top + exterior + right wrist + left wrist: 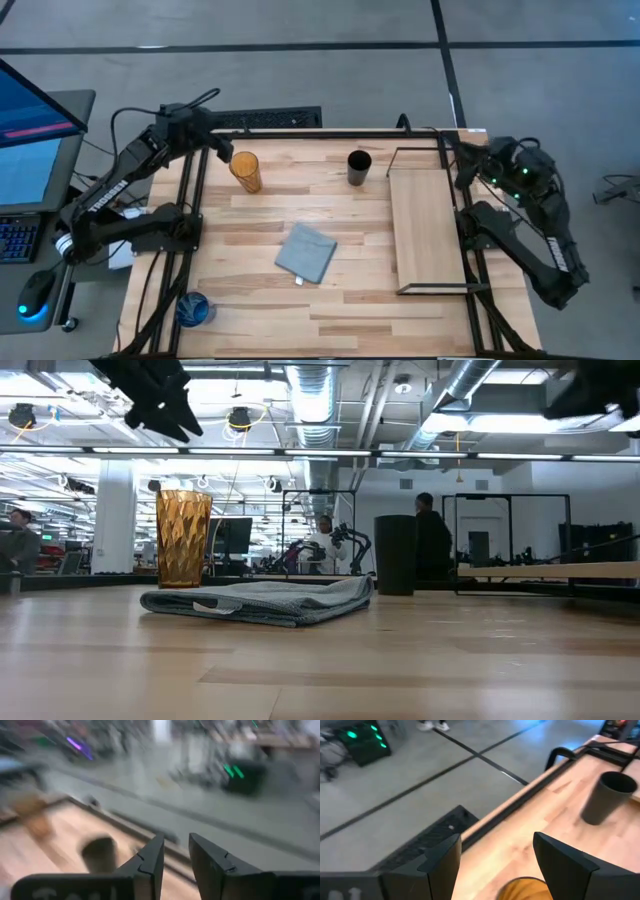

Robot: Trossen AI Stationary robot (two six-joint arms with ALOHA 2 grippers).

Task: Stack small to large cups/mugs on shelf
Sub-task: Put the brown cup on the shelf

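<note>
The amber tumbler (246, 171) stands at the far left of the table from above, my left gripper (222, 148) just beside it, the black cup (359, 167) near the shelf (428, 228), the blue cup (194, 309) at the near left corner. From table height the left gripper (165, 410) hangs above the tumbler (183, 538) — nothing held. At the left wrist the jaws are part open over the amber rim (522, 889); I should descend straight and centred. The right gripper (175, 857) moves half closed, empty — above the shelf's far end.
</note>
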